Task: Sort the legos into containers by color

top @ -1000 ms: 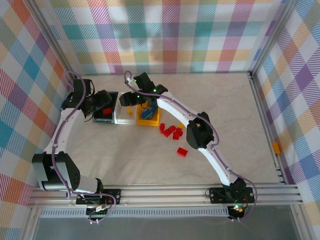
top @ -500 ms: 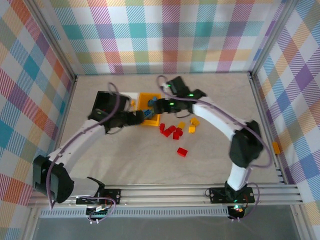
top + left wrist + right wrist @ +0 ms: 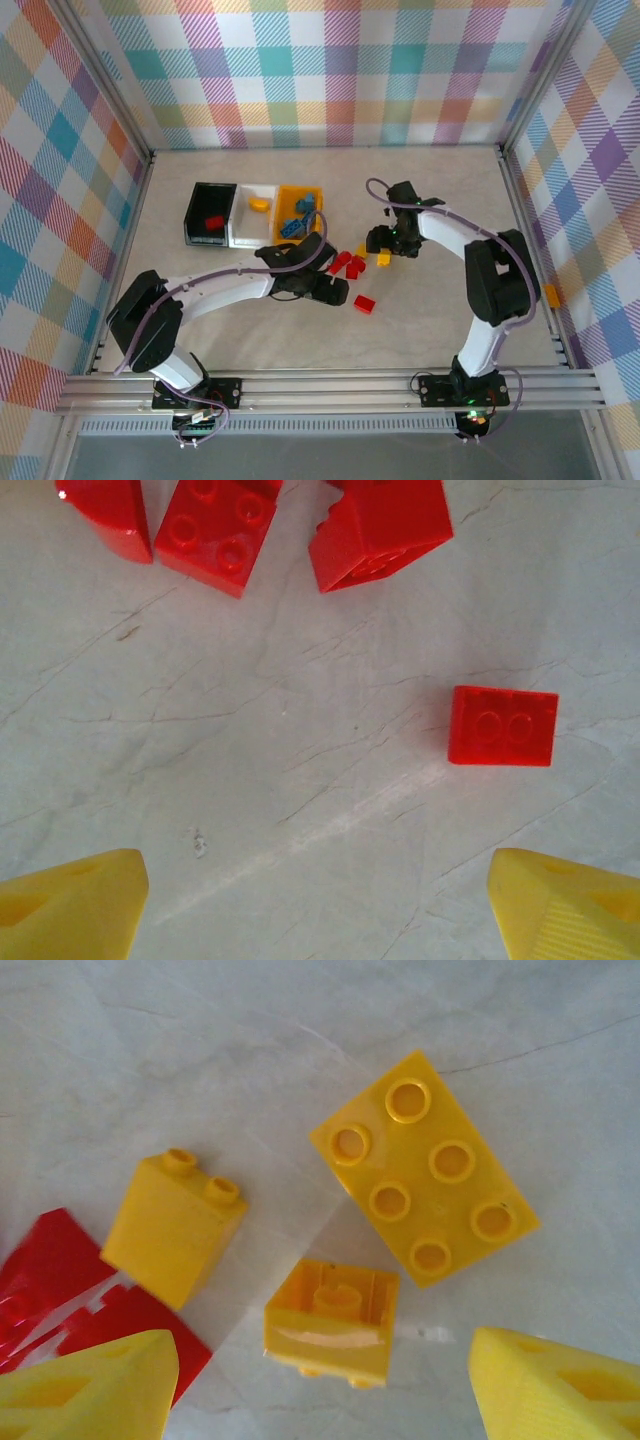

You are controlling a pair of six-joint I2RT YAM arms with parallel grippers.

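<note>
Three containers stand in a row: black [image 3: 196, 212] holding a red lego, white [image 3: 244, 228] holding a yellow one, orange-yellow [image 3: 313, 193] holding blue ones. My left gripper [image 3: 336, 291] [image 3: 320, 910] hangs open over bare table, a single red lego [image 3: 502, 726] ahead to its right and more red legos [image 3: 215, 525] further ahead. My right gripper [image 3: 384, 244] [image 3: 320, 1390] is open low over the yellow legos. A small overturned yellow lego [image 3: 330, 1322] lies between its fingers [image 3: 555, 1385], untouched. A six-stud yellow lego [image 3: 425, 1165] and a tall one [image 3: 172, 1225] lie beyond.
A cluster of red legos [image 3: 345, 264] lies between the two grippers, with one red lego [image 3: 364, 303] apart nearer the front. A metal rail [image 3: 525, 240] runs along the table's right side. Open table stretches to the right and the front.
My left arm swung from the black container rightward to the red legos. My right arm moved from the containers right to the yellow legos, and its jaws widened.
</note>
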